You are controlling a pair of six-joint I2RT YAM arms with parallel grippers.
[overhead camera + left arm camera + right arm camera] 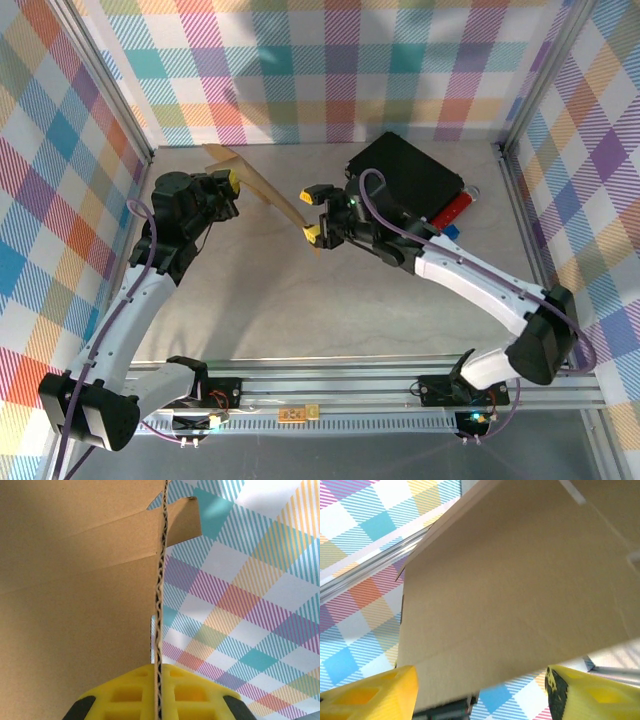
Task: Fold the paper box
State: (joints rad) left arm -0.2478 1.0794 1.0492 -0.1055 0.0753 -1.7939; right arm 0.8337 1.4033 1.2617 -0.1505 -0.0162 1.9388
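Top external view, contents counted:

- Paper box (262, 186): one. It is a brown cardboard sheet held off the desk (300, 310), over the far-left quarter. From above it is seen nearly edge-on. Its long axis runs diagonally from near the far-left corner toward the desk's middle, with a flap folded out at the far end.
- Arms: two.
- Left pincer (232, 186): one, at the sheet's left side.
- Right pincer (316, 214): one, at the sheet's near end. Its yellow fingers stand apart with the cardboard corner at the nearer one.
- Black case (410, 172): one, lying flat toward the far-right corner, apart from the box.
- Red object (452, 211): one, at the case's near-right edge.
- Open room: bare desk surface runs from under the box to the rail (330, 392) along the near edge. Plaid walls close the far, left and right sides.

Left wrist view: the left pincer (159, 692) is closed tight on the paper box (75, 605), whose corrugated edge rises straight up from between the yellow pads.

Right wrist view: the right pincer (480, 692) is spread wide. The paper box (520, 590) spans the gap above the fingers, and contact with either finger cannot be told.
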